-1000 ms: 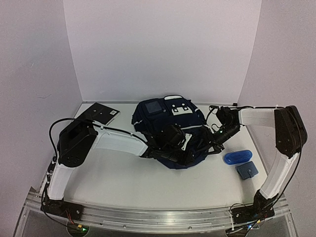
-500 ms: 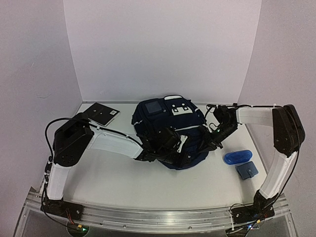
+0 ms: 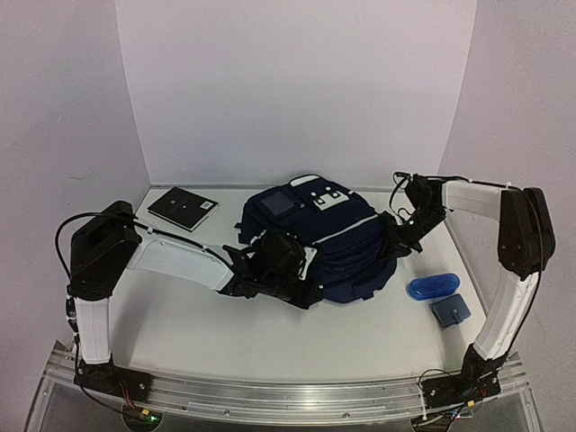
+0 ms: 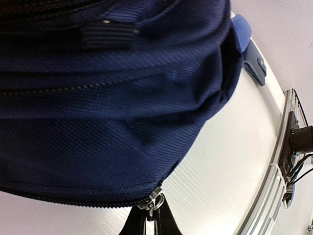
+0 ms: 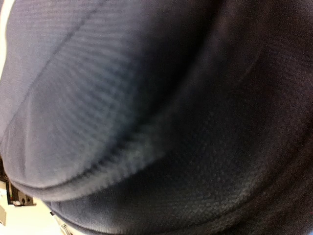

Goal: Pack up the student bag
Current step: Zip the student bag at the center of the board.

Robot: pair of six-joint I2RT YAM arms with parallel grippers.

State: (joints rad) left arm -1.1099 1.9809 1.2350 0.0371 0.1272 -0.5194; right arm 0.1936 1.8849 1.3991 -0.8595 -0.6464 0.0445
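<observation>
A: Where's the backpack [image 3: 315,243]?
B: Slumped mid-worktop [image 3: 225,328]. It's navy woven fabric with white stripes.
A: Jaws?
B: Left jaws pinch its silvery zipper pull [image 4: 152,205] at the near seam. Right jaws are pressed together against its right side, and I can't tell if they've caught fabric.
A: Room?
B: Bare white surface in front, glossy blue pouch [image 3: 432,286] to its right, pale walls behind.

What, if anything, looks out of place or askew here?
Nothing looks spilled or damaged. The navy blue fabric backpack lies skewed, its cloth puckered above the metal zipper pull pinched by the left fingers. The black notebook and blue oval pouch lie outside it.
</observation>
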